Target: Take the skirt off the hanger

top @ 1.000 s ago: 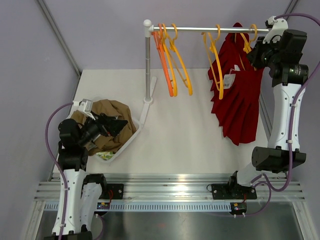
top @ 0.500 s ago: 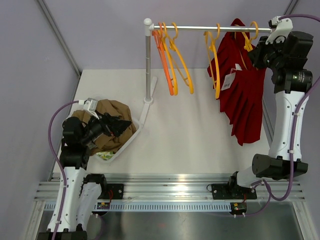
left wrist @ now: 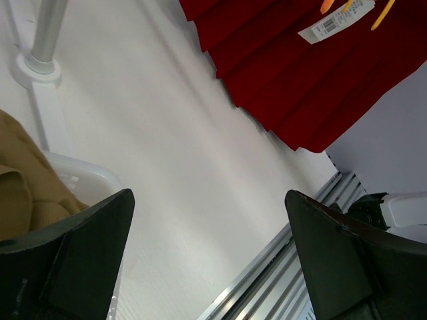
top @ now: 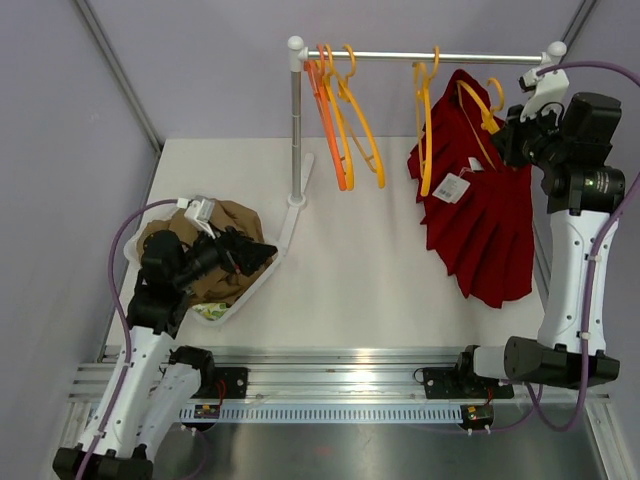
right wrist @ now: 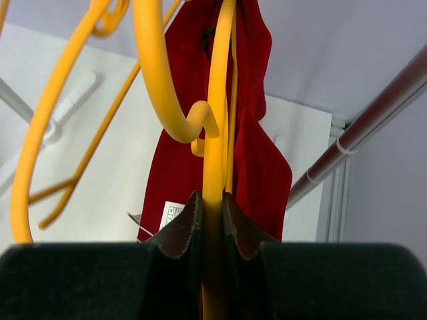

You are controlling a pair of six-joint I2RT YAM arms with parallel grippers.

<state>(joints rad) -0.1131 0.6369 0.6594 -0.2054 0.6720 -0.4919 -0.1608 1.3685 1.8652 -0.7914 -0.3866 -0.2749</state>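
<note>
Several bare hangers are sharing the rail (top: 400,57): an orange-and-yellow cluster (top: 340,125) is hanging beside the upright post (top: 295,130), and a lone yellow hanger (top: 426,130) is dangling just left of the red skirt (top: 485,230), crowding its edge. The skirt is hanging over the right side of the table (top: 360,260) from its own yellow hanger (right wrist: 215,100), with a white tag (top: 452,187) showing on the pleats. That hanger's hook is sitting below the rail, apart from it. The right gripper (top: 505,125) is pinching this hanger's shoulder arm, its fingers (right wrist: 177,233) nearly closed around it. At the left, a white basket (top: 258,285) is holding a crumpled tan garment (top: 225,220). The left gripper (top: 262,250) is hovering over the basket, jaws spread wide, gripping nothing.
</note>
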